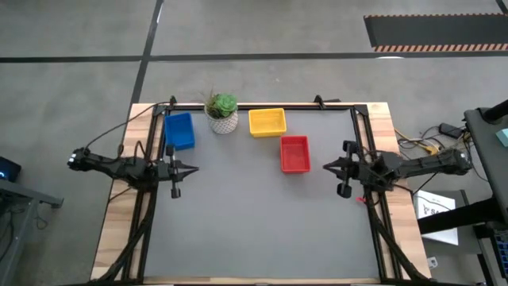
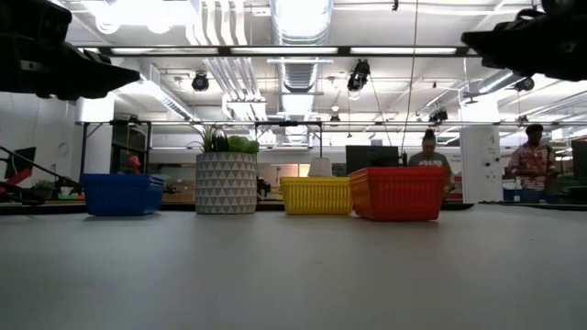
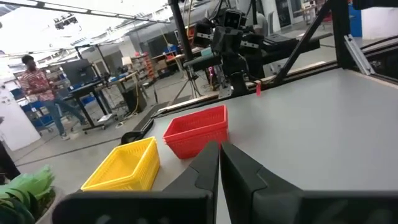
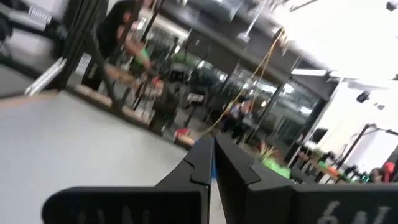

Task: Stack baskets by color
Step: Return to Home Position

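A blue basket (image 1: 179, 130), a yellow basket (image 1: 267, 121) and a red basket (image 1: 294, 153) stand apart on the grey table, each on its base. In the low view they show as blue basket (image 2: 121, 194), yellow basket (image 2: 315, 195) and red basket (image 2: 397, 192). My left gripper (image 1: 193, 168) hovers shut at the table's left side, clear of everything; its wrist view shows the red basket (image 3: 198, 130) and yellow basket (image 3: 125, 164) ahead. My right gripper (image 1: 326, 166) hovers shut at the right side, right of the red basket, holding nothing.
A green plant in a white patterned pot (image 1: 223, 114) stands between the blue and yellow baskets at the far edge. A black frame (image 1: 262, 106) runs around the table. The near half of the table (image 1: 262, 230) is bare. People stand in the room beyond.
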`<state>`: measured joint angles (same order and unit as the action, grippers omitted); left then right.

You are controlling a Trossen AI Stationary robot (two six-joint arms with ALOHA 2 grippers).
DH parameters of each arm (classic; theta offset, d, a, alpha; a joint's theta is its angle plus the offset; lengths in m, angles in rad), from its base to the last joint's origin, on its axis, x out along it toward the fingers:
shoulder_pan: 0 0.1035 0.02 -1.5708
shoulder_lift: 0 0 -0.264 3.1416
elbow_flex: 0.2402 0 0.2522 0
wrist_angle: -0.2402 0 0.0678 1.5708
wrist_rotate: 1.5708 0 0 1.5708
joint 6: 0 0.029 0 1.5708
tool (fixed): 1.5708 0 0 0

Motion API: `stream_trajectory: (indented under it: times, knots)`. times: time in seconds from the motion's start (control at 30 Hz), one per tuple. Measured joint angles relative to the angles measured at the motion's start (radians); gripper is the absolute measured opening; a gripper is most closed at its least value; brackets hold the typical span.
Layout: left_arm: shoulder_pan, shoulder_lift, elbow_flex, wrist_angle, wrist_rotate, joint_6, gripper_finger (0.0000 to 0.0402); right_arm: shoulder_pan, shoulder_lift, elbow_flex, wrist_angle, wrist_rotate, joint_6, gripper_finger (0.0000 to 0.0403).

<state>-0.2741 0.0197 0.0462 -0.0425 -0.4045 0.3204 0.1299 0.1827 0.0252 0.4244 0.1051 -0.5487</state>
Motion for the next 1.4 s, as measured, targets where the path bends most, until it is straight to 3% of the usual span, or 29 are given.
stream_trajectory:
  times: [0.23, 0.63, 0.93, 1.4]
  knots:
    - [0.000, 0.007, -0.002, 0.005, -0.045, 0.002, 0.0000, 0.001, -0.180, -0.012, -0.096, -0.001, 0.018, 0.0009]
    - [0.000, 0.026, -0.005, 0.024, -0.077, 0.002, 0.0000, 0.000, -0.172, -0.013, -0.138, 0.008, 0.008, 0.0009]
    - [0.000, 0.038, -0.005, 0.025, -0.076, 0.001, 0.0000, 0.000, -0.140, -0.013, -0.137, 0.001, 0.298, 0.0009]
    - [0.000, 0.044, -0.005, 0.025, -0.076, 0.001, 0.0000, 0.000, -0.139, -0.013, -0.137, 0.000, 0.313, 0.0009]
